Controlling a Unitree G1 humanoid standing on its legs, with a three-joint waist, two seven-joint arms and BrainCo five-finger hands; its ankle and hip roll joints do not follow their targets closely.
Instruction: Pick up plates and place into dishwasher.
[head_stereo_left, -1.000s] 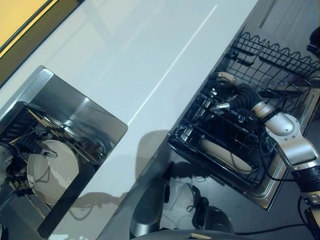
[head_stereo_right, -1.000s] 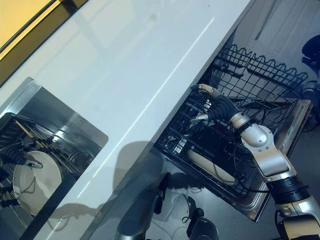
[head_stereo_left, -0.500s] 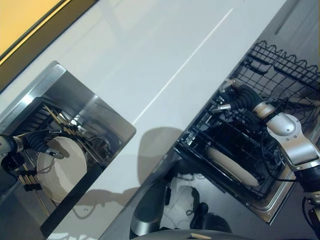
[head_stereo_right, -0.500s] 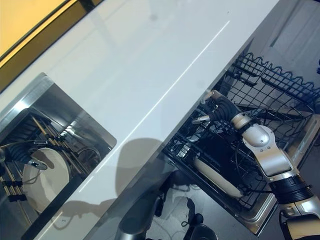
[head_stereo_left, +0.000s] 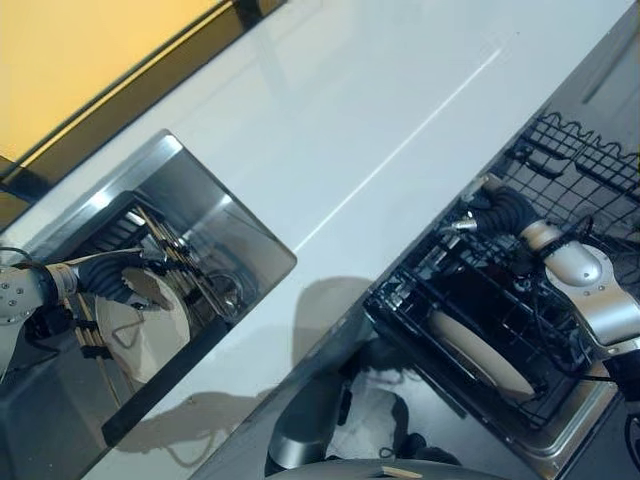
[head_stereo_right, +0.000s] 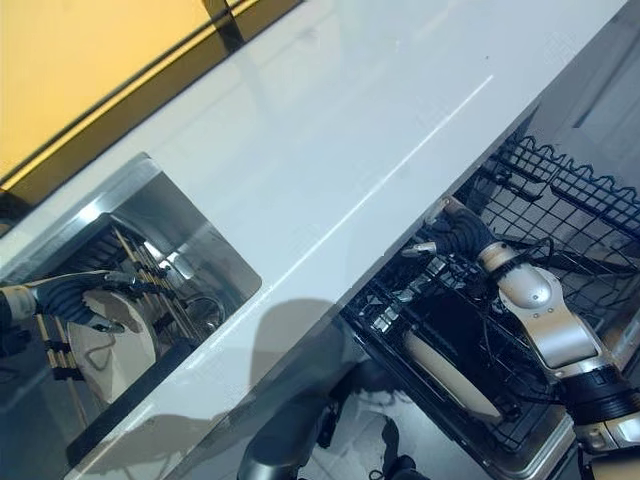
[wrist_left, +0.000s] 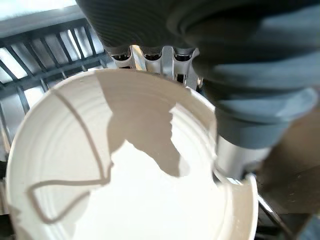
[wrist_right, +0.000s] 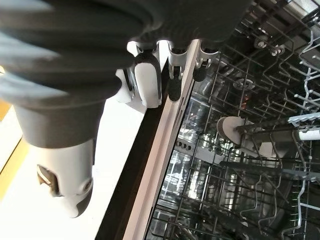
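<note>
My left hand (head_stereo_left: 115, 277) reaches into the sink (head_stereo_left: 200, 205), fingers and thumb closing on the rim of a white plate (wrist_left: 130, 170) lying nearly flat there. Well away from the sink, my right hand (head_stereo_right: 455, 232) hangs relaxed and empty over the dishwasher rack (head_stereo_left: 560, 170), where another plate (head_stereo_left: 480, 350) already stands.

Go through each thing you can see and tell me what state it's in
Plate in sink: lying nearly flat in rack, left hand at its rim.
Plate in dishwasher: on edge in lower rack.
Dishwasher rack: pulled out.
Right hand: open, above rack.
Sink: holds a rack.
</note>
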